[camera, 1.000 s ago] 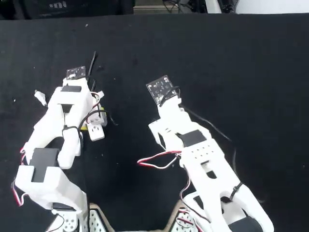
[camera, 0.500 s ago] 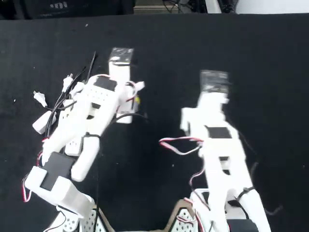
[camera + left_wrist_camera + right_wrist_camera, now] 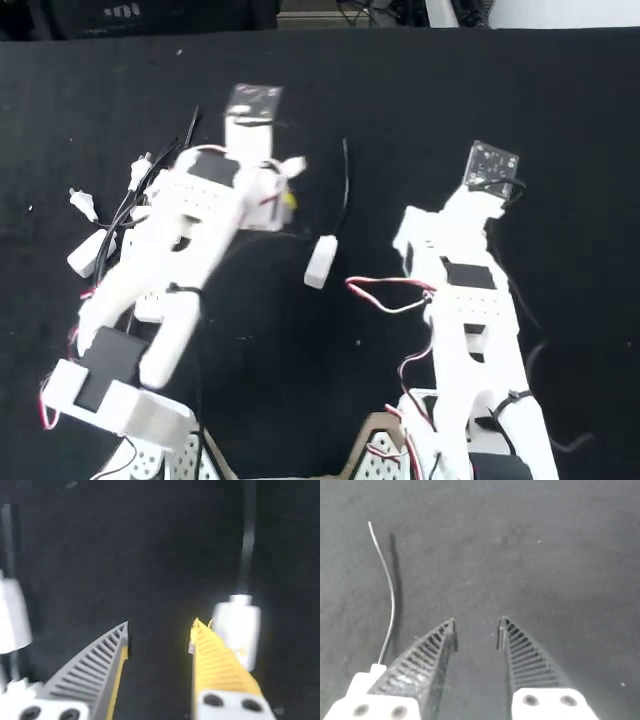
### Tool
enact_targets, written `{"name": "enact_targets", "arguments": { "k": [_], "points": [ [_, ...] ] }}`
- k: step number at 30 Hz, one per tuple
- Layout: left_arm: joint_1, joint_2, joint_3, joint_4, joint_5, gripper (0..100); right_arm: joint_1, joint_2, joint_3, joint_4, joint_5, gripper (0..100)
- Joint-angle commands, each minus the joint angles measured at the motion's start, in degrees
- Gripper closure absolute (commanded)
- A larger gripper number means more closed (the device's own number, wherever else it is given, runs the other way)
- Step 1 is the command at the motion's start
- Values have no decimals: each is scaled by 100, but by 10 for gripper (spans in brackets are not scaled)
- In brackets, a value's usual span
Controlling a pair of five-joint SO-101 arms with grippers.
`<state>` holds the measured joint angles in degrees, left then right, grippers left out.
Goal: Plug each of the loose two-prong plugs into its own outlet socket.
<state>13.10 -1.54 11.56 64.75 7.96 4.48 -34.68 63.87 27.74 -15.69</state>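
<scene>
A white socket block [image 3: 320,260] lies mid-table between the two arms, its thin black cable [image 3: 345,175] running away toward the back. In the left wrist view my left gripper [image 3: 160,627] is open, one grey and one yellow finger. A white block [image 3: 240,627] with a black cable lies just outside the yellow finger. My right gripper [image 3: 477,621] hangs open over bare black cloth, with the block's corner [image 3: 372,674] and its wire [image 3: 390,590] off to one side. Small white plugs [image 3: 82,204] [image 3: 141,166] [image 3: 86,254] lie at the table's left beside the left arm [image 3: 190,230].
A black cloth [image 3: 560,120] covers the whole table. Loose black leads [image 3: 190,130] trail near the plugs at the left. Red and white servo wires [image 3: 385,290] loop off the right arm [image 3: 465,290]. Both arm bases sit at the front edge.
The left arm has swung toward the back and right. The right arm has swung to the right. The white block has shifted right and now lies uncovered between the arms.
</scene>
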Motion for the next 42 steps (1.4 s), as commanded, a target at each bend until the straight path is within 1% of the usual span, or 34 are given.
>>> {"name": "enact_targets", "arguments": {
  "k": [1,4,6,7,9,12,15,18,21,23,25,29,31,33,34,36,40,42],
  "points": [
    [-1015,-141,549,-44,-818,802,-211,22,-13,-123,-62,874],
    [-1851,-237,848,-9,-1363,802,-281,22,-13,-123,-62,874],
    [-2211,-369,901,114,-1398,802,-299,-4,-13,-123,-62,874],
    [-2229,-422,901,167,-1398,802,-308,-13,-13,-123,-62,874],
    [-1938,-431,901,176,-1371,802,-264,-13,-57,-123,-62,874],
    [-1007,-431,875,35,-914,802,62,-22,-119,-123,-70,874],
    [-48,-431,1095,-651,-571,802,642,-22,-171,-141,-105,874],
    [708,-343,1648,-1679,-475,802,1055,-22,-303,-132,-114,874],
    [1200,-105,2044,-2637,-475,802,1090,-22,-312,-149,-114,874],
    [1455,-35,2079,-2875,-466,802,1081,4,-312,-149,-114,874],
    [1640,-132,1868,-2690,-466,802,1046,4,-312,-158,-114,874],
    [1859,-510,1499,-2057,-466,802,1020,13,-312,-167,-114,874],
    [1807,-686,1473,-1899,-466,802,1029,13,-312,-167,-114,874],
    [1578,-747,1473,-1960,-466,802,1029,13,-312,-167,-114,874],
    [1481,-730,1473,-2136,-448,802,1029,13,-312,-167,-114,874],
    [1385,-571,1499,-2673,-114,802,1029,4,-312,-167,-114,874],
    [1341,185,1420,-3675,1134,798,1029,4,-312,-167,-114,874],
    [1358,686,1235,-3895,1565,797,1029,13,-303,-167,-114,874]
  ]
}}
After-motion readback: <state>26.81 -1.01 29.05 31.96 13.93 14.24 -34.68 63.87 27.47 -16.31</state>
